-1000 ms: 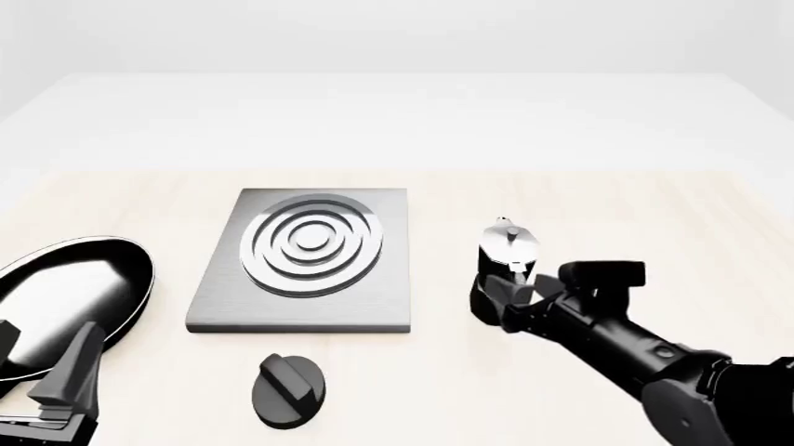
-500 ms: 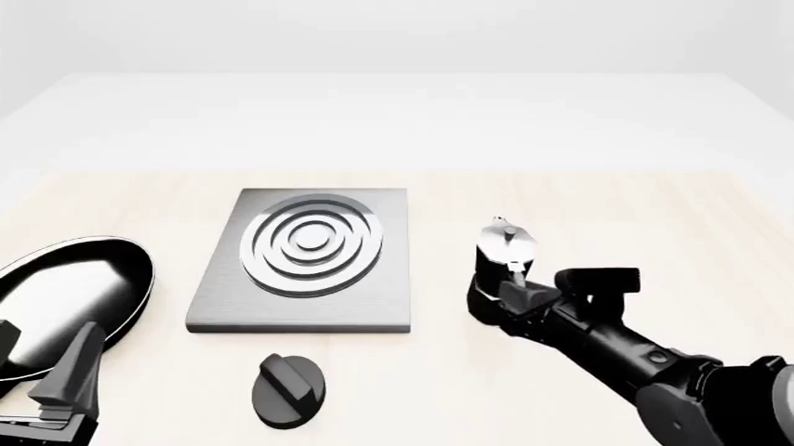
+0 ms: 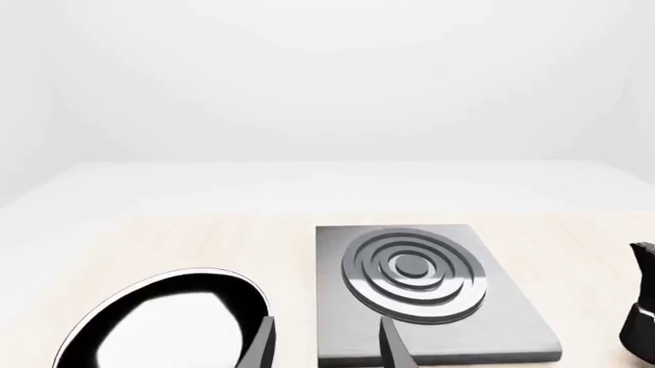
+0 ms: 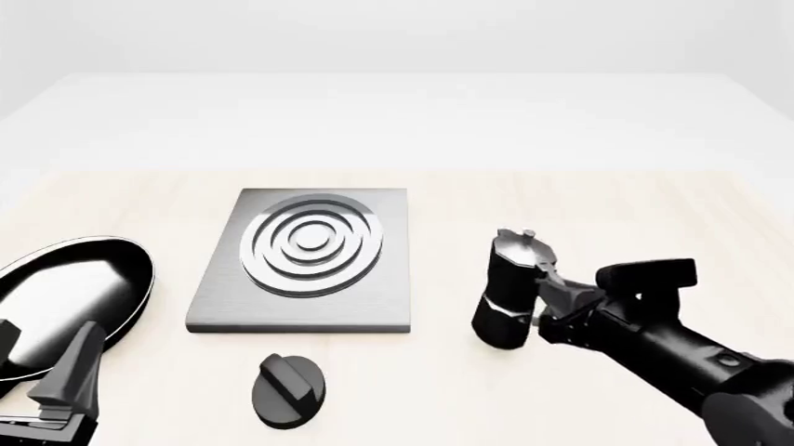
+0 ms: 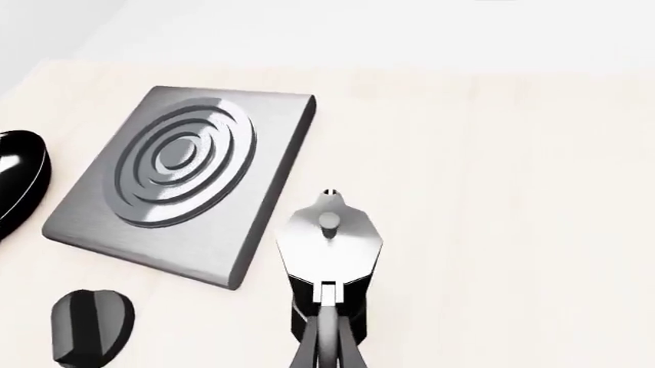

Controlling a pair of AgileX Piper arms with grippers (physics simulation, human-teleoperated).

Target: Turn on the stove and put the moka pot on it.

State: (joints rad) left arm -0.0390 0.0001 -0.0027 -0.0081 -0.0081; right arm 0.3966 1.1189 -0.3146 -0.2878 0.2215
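Observation:
The stove's grey plate (image 4: pixel 304 260) with raised silver rings lies left of centre, and its black knob (image 4: pixel 288 390) sits apart in front of it. To the right of the plate is the moka pot (image 4: pixel 511 290), black with a knobbed lid. My right gripper (image 4: pixel 555 295) is shut on the pot's handle from the right. In the right wrist view the fingers (image 5: pixel 327 337) pinch together behind the silver lid (image 5: pixel 327 234), with the plate (image 5: pixel 184 176) and knob (image 5: pixel 92 326) beside it. My left gripper (image 4: pixel 47 367) stays low at the front left, open and empty (image 3: pixel 327 349).
A shiny black frying pan (image 4: pixel 69 302) lies at the far left, close to the left gripper and left of the plate (image 3: pixel 409 284). The pan (image 3: pixel 164 322) fills the space beside the left fingers. A black shape (image 3: pixel 643 307) at that view's edge may be the pot.
The right gripper closed on the moka pot's handle, and the arm shifted slightly right. The pot now looks taller and nearer, its side showing more than its lid. The left arm stayed still.

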